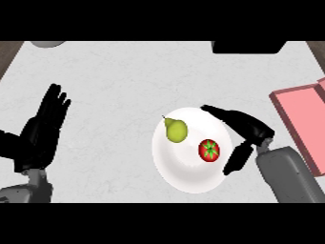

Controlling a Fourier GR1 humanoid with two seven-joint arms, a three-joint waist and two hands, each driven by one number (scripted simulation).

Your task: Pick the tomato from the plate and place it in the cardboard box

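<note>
Nearest, the right hand (244,136) arches over the plate (186,178) rim, fingers and thumb spread around but not closed on the tomato (209,150) beside a pear (176,130); pickup and box (312,131) placement remain, left hand (42,131) resting open.
</note>
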